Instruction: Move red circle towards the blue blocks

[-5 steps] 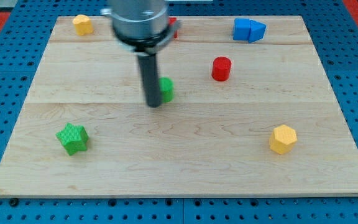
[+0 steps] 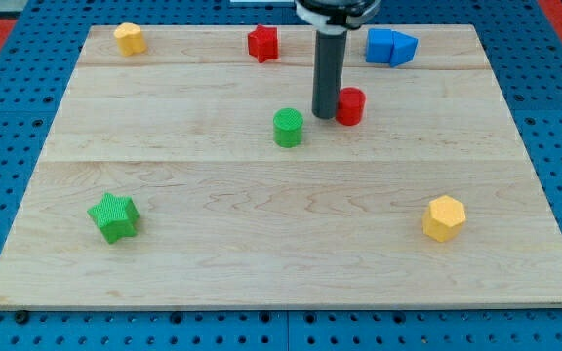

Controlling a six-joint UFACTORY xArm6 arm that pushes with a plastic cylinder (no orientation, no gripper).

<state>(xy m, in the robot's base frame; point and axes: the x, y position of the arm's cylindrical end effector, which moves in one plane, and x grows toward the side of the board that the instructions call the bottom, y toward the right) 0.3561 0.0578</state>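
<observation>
**Tip set against the red circle, push pending**

No claw here, so nothing opens or grips: my tip (image 2: 324, 115) touches the red plastic circle (image 2: 350, 105) on its left. The blue plastic blocks (image 2: 390, 46) lie up-right, so the next push should angle that way across the wooden worktop (image 2: 261, 244).

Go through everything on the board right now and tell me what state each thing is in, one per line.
My tip: down on the board, against the red circle's left side.
Red circle: upright, below-left of the blue blocks.
Blue blocks: together at the top right.
Green circle: upright, apart from the tip.
Red star: alone, top edge.
Green star: alone.
Yellow blocks: untouched.
</observation>
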